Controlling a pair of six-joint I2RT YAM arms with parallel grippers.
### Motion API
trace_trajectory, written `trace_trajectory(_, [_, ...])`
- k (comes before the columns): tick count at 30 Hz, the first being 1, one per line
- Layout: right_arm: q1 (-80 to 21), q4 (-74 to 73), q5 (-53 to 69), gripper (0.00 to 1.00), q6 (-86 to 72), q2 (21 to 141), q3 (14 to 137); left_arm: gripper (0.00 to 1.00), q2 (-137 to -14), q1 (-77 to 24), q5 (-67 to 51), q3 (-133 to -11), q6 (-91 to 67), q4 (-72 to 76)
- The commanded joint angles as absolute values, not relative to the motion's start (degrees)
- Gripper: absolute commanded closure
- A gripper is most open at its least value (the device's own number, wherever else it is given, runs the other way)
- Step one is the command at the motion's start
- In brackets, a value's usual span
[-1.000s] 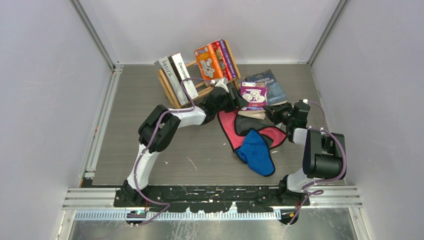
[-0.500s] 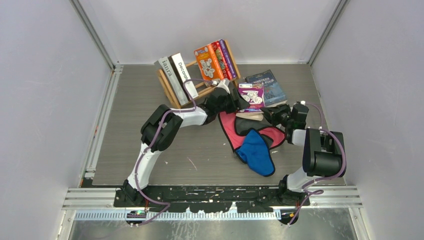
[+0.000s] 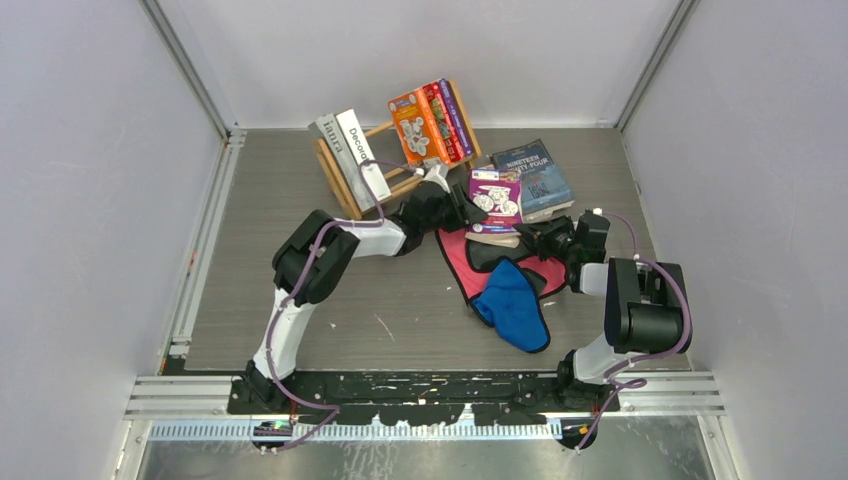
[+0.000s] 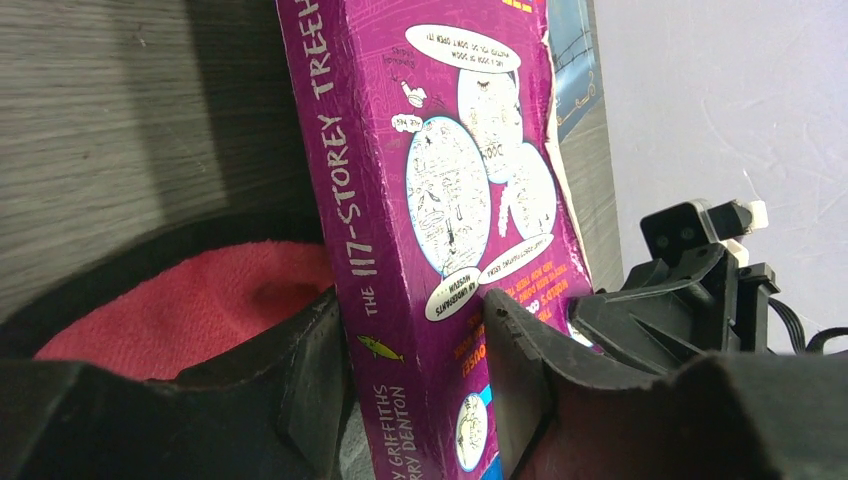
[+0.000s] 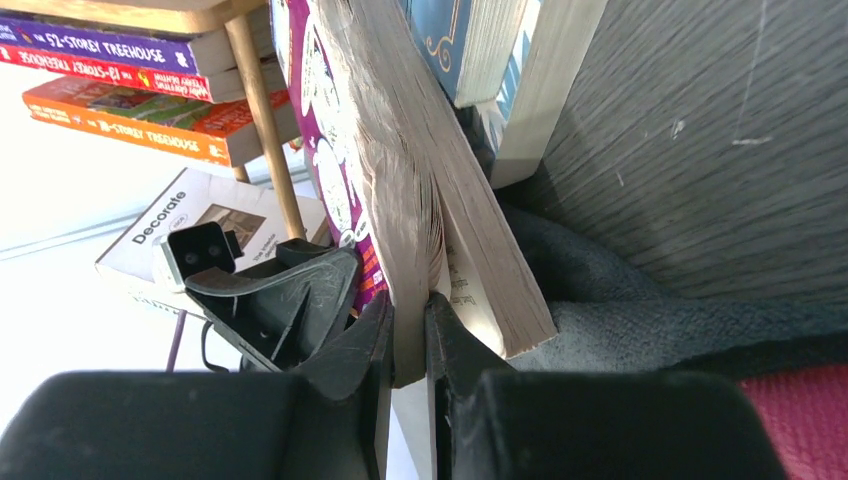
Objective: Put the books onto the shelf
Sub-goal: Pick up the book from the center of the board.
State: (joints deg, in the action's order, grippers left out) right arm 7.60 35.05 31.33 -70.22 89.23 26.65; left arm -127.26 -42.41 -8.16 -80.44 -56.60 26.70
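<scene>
Your left gripper [image 4: 415, 325] is closing its jaws on both faces of the purple book [image 4: 440, 200], low down by the spine. The book lies roughly flat over the red cloth [image 4: 190, 300]. From the other side, your right gripper [image 5: 410, 315] is pinched almost shut on the bottom edge of the page block. That puts two arms on one paperback, just right of the shelf [image 3: 398, 175].

Here is the danger. The right jaws hold only a thin slice of paper, so if the arms pull different ways those pages will likely fan out, tear or slip free. The left grip will sit at one end, so the book may swing once it carries the weight alone. The cloth underneath could drag along too.

Only the right wrist view shows the pages splaying, and a pale slab [image 5: 490, 270] lying against the outer finger. I cannot tell whether that is part of this book or another one. The overhead view gives just a tan sliver there.

Overhead also shows where the book can go. The grey book [image 3: 328, 135] and Decorate [image 3: 358, 150] lean at the left end and the orange book [image 3: 415, 125] stands with its neighbours at the right, with open slats between. The dark blue book [image 3: 540, 175] lies on the counter [image 3: 280, 250].
</scene>
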Motion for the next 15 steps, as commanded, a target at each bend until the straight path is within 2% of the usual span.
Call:
trace_trajectory(1, [5.4, 35.3, 33.3, 0.99, -69.7, 86.5, 26.9, 0.50, -120.5, -42.6, -9.0, -78.0, -56.2, 32.4])
trace_trajectory(7, [4.2, 33.5, 32.4, 0.99, -68.9, 84.8, 27.0, 0.47, -117.2, -42.5, -8.6, -75.6, -54.9, 32.2])
trace_trajectory(12, [3.8, 32.4, 32.2, 0.99, -68.4, 84.1, 27.1, 0.51, -116.9, -42.5, -9.2, -75.5, -54.8, 32.4])
trace_trajectory(14, [3.7, 32.1, 32.1, 0.99, -68.2, 83.9, 27.3, 0.63, -117.1, -42.6, -9.6, -75.6, -55.0, 32.9])
trace_trajectory(15, [3.7, 31.9, 32.0, 0.99, -67.9, 83.8, 27.4, 0.78, -117.2, -42.6, -9.8, -75.7, -55.1, 33.1])
